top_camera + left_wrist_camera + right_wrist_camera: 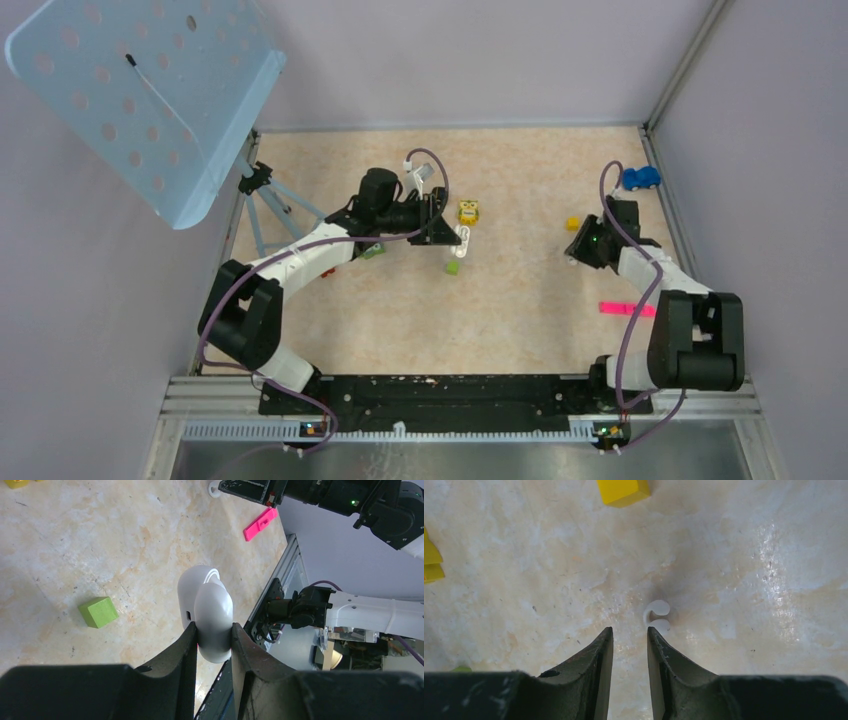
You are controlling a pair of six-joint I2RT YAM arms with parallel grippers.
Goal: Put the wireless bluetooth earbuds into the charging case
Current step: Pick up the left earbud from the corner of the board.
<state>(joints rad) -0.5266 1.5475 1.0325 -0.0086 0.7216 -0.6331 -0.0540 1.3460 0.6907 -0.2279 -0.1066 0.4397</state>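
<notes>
My left gripper (pixel 212 627) is shut on the white charging case (pixel 207 595), held above the table with its lid swung open; the same case (pixel 462 238) shows at mid-table in the top view. One small white curled earbud (pixel 657 616) lies on the table. My right gripper (pixel 629 630) hovers low over it, open, nothing between its fingers. The earbud sits just past the right fingertip, slightly right of the gap. In the top view the earbud just shows at the right gripper's fingertips. The inside of the case is visible in the top view.
A green cube (pixel 452 267) lies near the case, and a yellow cube (pixel 572 223) just beyond the right gripper. A yellow toy (pixel 468 212), blue car (pixel 641 178), pink strip (pixel 626 309) and small tripod (pixel 265 195) are scattered around. A blue perforated panel (pixel 140 90) overhangs the far left corner.
</notes>
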